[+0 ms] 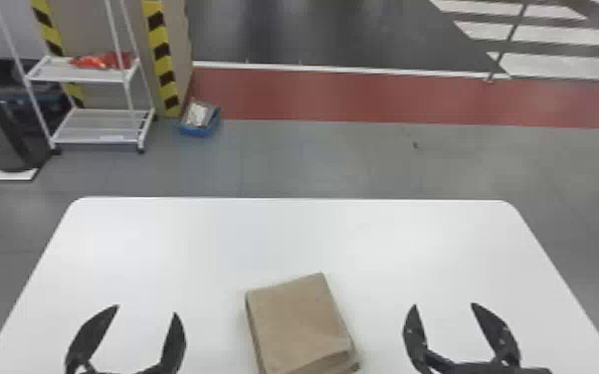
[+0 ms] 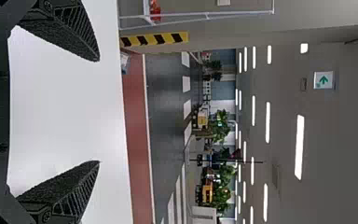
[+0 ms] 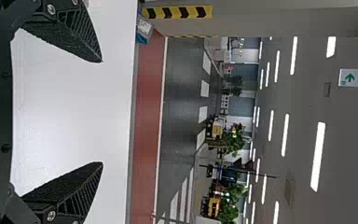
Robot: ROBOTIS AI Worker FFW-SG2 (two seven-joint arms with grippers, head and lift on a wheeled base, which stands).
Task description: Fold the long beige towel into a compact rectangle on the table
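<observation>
I log my support surface as a white table (image 1: 413, 238) with rounded far corners. Directly on it I note one beige towel (image 1: 293, 318), folded into a layered rectangle, about midway between the side edges and turned slightly askew to the far edge.

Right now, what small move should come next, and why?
Probably draw the left pincer and right pincer back: the beige towel already lies folded into a compact rectangle between them, and both are open and clear of it.
</observation>
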